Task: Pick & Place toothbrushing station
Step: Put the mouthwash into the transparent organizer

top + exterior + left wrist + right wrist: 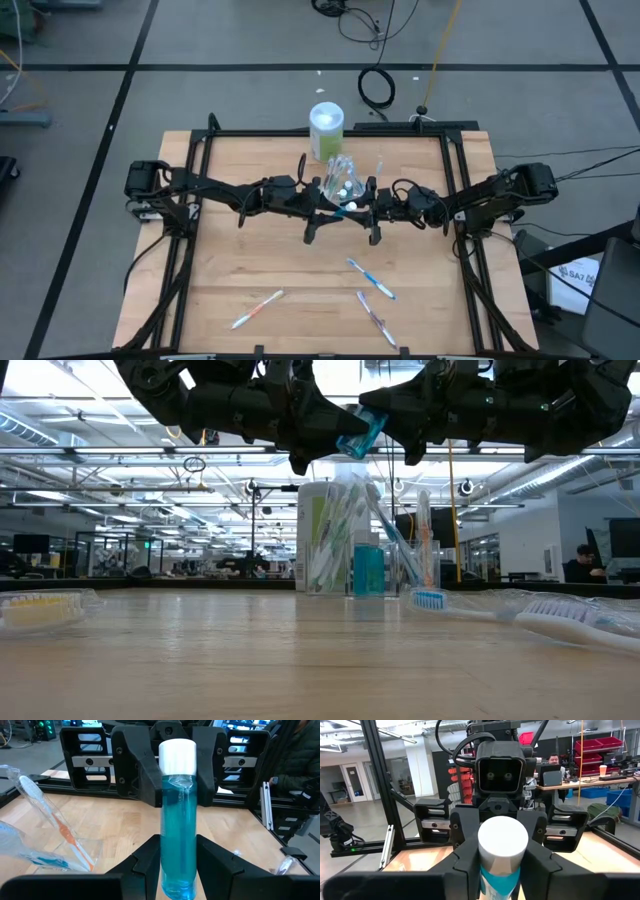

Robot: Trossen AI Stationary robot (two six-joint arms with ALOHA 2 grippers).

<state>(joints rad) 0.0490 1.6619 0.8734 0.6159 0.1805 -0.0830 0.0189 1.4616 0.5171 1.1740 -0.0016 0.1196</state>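
Note:
A teal tube with a white cap [360, 430] hangs in the air between my two grippers, above the table's middle. My left gripper [335, 205] and my right gripper [362, 205] face each other, each shut on one end of it. Just beyond them, a clear plastic holder [342, 175] with toothbrushes and two teal tubes stands on the table; it also shows in the low view [350, 540] and the left wrist view [45, 830]. Three toothbrushes lie loose on the near half of the table [370, 278], [375, 318], [257, 308]. My left gripper pinches the tube's lower body [177, 865], the end away from the cap, between its two fingers, coming level from the table's left. The tube points along the fingers toward the right gripper, lifted clear and slightly tilted. My right gripper pinches the tube's white cap end [502, 842] between its two fingers, coming level from the table's right. The cap faces back along the fingers toward the wrist. The tube is clear of the table.
A white and green cylinder [326, 130] stands behind the holder near the far edge. A black frame [200, 150] runs around the wooden table. In the low view, toothbrush heads lie close at the left [40, 610] and right [570, 622].

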